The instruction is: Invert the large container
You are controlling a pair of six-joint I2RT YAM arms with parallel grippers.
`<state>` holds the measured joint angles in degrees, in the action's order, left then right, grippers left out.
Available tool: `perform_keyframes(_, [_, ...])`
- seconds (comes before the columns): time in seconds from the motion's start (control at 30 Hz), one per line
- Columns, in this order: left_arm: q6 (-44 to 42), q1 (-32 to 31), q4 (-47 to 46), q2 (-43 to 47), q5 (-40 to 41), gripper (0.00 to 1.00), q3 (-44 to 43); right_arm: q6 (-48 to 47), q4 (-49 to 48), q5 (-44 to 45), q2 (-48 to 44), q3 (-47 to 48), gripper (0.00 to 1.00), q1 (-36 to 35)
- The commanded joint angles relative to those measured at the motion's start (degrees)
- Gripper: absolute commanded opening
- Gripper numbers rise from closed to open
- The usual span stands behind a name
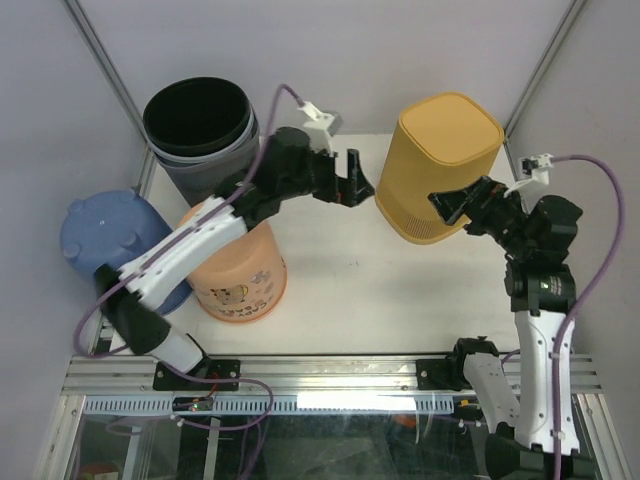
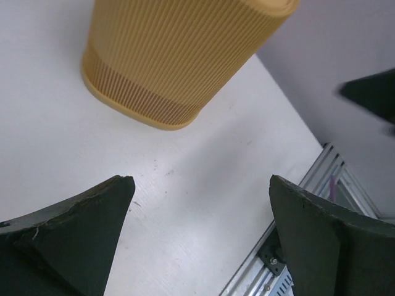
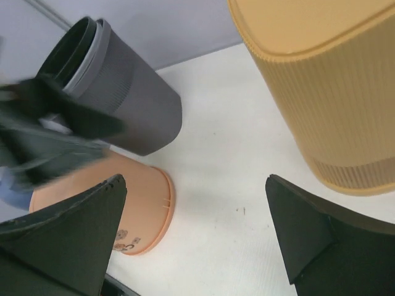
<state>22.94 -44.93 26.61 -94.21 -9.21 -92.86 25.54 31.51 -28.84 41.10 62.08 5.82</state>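
A large ribbed yellow container [image 1: 440, 165] stands at the back right with its closed face up and its wider end on the table. It also shows in the left wrist view [image 2: 179, 55] and the right wrist view [image 3: 333, 86]. My left gripper [image 1: 350, 185] is open and empty, just left of the container, apart from it; its jaws [image 2: 200, 185] hang over bare table. My right gripper [image 1: 455, 205] is open and empty at the container's right front side; its jaws [image 3: 196, 182] frame bare table only.
A dark grey bin [image 1: 200, 135] stands mouth up at the back left, seen also in the right wrist view [image 3: 129, 98]. An orange tub [image 1: 240, 270] and a blue tub [image 1: 110, 235] stand upside down at the left. A metal rail [image 1: 330, 370] runs along the near edge.
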Motion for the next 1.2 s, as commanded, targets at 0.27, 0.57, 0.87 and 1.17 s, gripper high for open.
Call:
perform_keyframes(0.27, [0.1, 0.2, 6.6, 25.7, 20.3, 0.99, 6.0, -7.6, -18.8, 29.9, 23.2, -2.8, 0.99, -39.7])
perform_keyframes(0.57, [2.1, 0.2, 6.6, 29.1, 20.4, 0.99, 9.6, -21.0, -14.0, 61.2, 49.3, 11.8, 0.99, -38.6])
perform_keyframes(0.87, [3.1, 0.1, 6.7, 32.2, 19.2, 0.99, 11.8, -28.4, -17.0, 64.8, 70.3, 29.9, 0.99, -27.4])
perform_keyframes(1.17, [2.1, 0.1, 8.8, 31.5, 19.2, 0.99, 9.7, -24.3, -12.0, 63.6, 70.9, 36.8, 0.99, -28.1])
